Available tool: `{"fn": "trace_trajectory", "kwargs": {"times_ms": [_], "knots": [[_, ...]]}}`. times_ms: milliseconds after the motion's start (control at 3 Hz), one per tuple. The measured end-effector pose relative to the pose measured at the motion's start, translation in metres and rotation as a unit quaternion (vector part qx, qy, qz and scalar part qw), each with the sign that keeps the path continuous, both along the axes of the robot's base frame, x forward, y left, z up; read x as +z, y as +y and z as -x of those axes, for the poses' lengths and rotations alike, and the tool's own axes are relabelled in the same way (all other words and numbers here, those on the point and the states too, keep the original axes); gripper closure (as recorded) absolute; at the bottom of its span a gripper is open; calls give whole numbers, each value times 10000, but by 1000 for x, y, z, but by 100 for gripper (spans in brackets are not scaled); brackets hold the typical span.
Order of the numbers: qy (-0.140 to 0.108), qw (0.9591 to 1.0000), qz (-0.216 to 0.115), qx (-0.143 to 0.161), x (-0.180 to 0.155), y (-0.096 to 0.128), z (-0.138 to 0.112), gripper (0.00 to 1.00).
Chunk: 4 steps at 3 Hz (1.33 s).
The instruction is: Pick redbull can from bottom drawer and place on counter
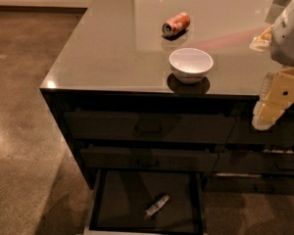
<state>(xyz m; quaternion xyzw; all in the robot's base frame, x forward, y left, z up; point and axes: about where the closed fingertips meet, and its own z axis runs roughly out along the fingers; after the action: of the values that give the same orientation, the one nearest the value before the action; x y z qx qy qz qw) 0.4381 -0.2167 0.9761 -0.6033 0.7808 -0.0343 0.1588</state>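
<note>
Camera view: the redbull can (pixel 158 205) lies on its side on the floor of the open bottom drawer (pixel 120 199), likely to roll if nudged off-axis by the gripper (pixel 270 112), which hangs well above, beside the front edge of the table (pixel 112 48), fully open.

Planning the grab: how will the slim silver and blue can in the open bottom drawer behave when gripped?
The slim silver and blue metal can lies on its side in the dark bottom drawer, so a nudge would probably roll it. Its smooth shell may slip. The gripper hangs at the right, well above it.
</note>
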Motion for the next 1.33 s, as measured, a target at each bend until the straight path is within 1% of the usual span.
{"fn": "trace_trajectory", "kwargs": {"times_ms": [333,667,1000,1333], "knots": [[0,10000,0,0,0,0,0,0],[-148,9998,14,125,-19,4,6,0],[-414,9977,-133,515,-54,20,31,0],[-468,9968,-332,553,-89,10,48,0]]}}
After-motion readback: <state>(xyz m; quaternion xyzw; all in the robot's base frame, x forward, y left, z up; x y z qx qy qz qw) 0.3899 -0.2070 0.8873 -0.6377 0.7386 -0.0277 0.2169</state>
